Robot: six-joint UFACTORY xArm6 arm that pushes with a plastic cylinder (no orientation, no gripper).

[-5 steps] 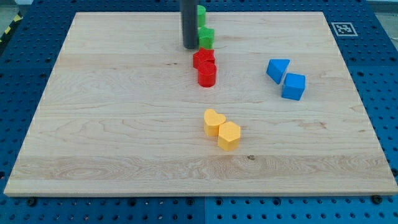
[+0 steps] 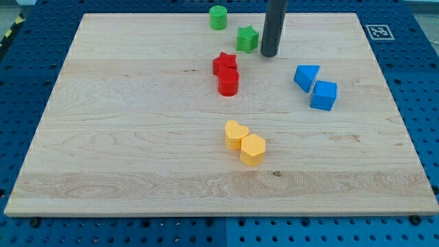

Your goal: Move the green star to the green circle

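The green star [image 2: 247, 38] lies near the view's top, right of centre. The green circle [image 2: 218, 17] stands up and to the left of it, near the board's top edge, with a gap between them. My tip [image 2: 269, 53] is just to the right of the green star, close beside it. I cannot tell whether it touches the star.
A red star [image 2: 224, 64] and a red cylinder [image 2: 228, 82] sit together just below the green star. A blue triangle [image 2: 306, 76] and a blue cube [image 2: 324, 95] lie at the right. A yellow heart [image 2: 236, 134] and a yellow hexagon [image 2: 252, 149] lie lower centre.
My tip has moved from the left of the green blocks to the right of the green star. The green star has shifted right and slightly up, away from the green circle.
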